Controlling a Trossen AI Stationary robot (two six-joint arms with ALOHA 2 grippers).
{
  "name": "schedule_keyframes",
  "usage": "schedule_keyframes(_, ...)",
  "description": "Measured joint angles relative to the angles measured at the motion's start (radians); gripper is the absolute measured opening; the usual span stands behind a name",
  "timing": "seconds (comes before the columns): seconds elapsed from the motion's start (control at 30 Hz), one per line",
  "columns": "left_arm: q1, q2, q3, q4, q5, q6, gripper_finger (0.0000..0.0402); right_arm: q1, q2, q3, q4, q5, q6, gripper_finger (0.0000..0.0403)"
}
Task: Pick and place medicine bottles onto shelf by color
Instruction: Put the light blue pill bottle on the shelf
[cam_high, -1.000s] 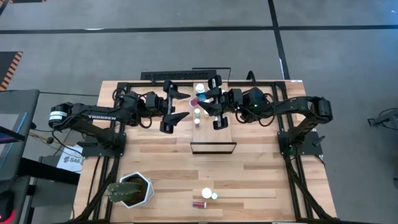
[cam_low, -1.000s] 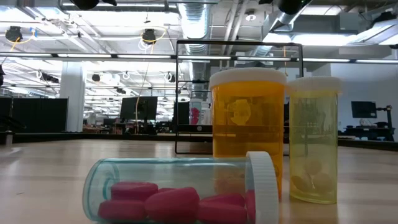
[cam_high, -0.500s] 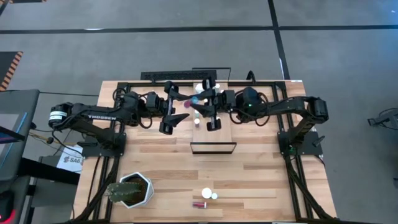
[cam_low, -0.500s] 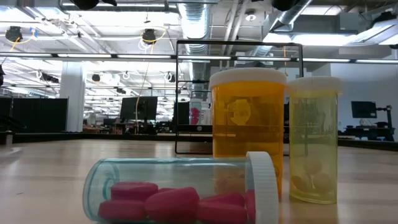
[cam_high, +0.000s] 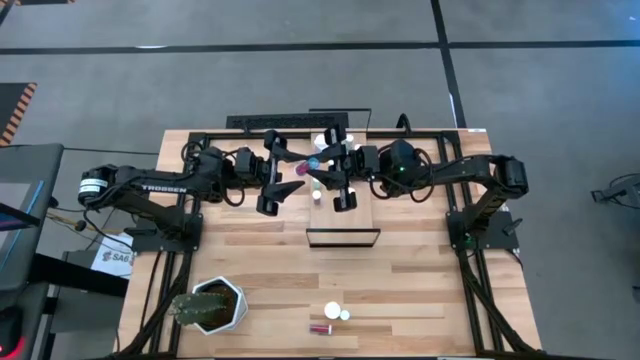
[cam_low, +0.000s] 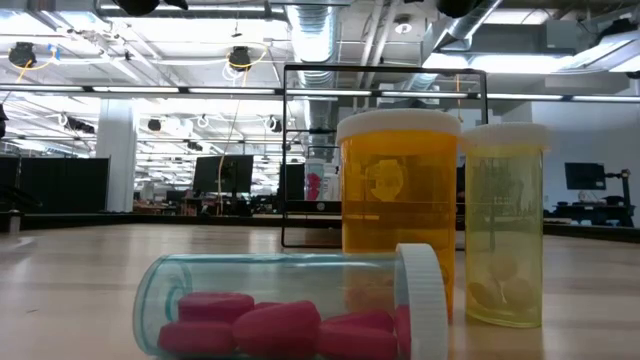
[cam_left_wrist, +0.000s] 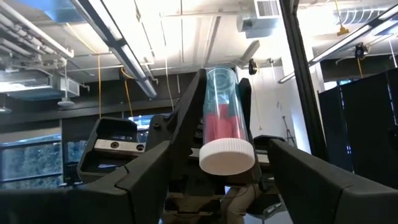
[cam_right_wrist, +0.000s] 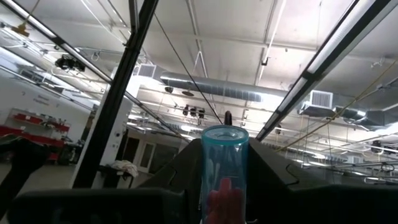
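Right now both arms meet over the far end of the shelf (cam_high: 343, 215), where the right tool (cam_high: 335, 180) grips a red-pill bottle (cam_left_wrist: 225, 127) and the left tool (cam_high: 278, 180) stands released just beside it. Best to turn the bottle upright and set it among the same-colored ones without knocking the neighbors.

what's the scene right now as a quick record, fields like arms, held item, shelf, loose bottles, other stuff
left gripper: open, over the far end of the shelf
right gripper: shut on the clear bottle with pink pills
held item: between the two grippers, above the shelf
loose bottles: orange bottle and yellow bottle upright, pink-pill bottle on its side
other: plant pot at the near left of the table
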Motion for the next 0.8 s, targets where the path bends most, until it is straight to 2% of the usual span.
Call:
schedule_keyframes(0.4, 0.0, 0.0, 0.0, 0.0, 0.0, 0.041, 0.0153, 0.0, 0.0, 0.0, -0.002, -0.015, 0.008, 0.0123)
schedule_keyframes(0.8, 0.0, 0.0, 0.0, -0.001, 0.008, 0.042, 0.0102, 0.0, 0.0, 0.0, -0.006, -0.015, 0.01, 0.0123)
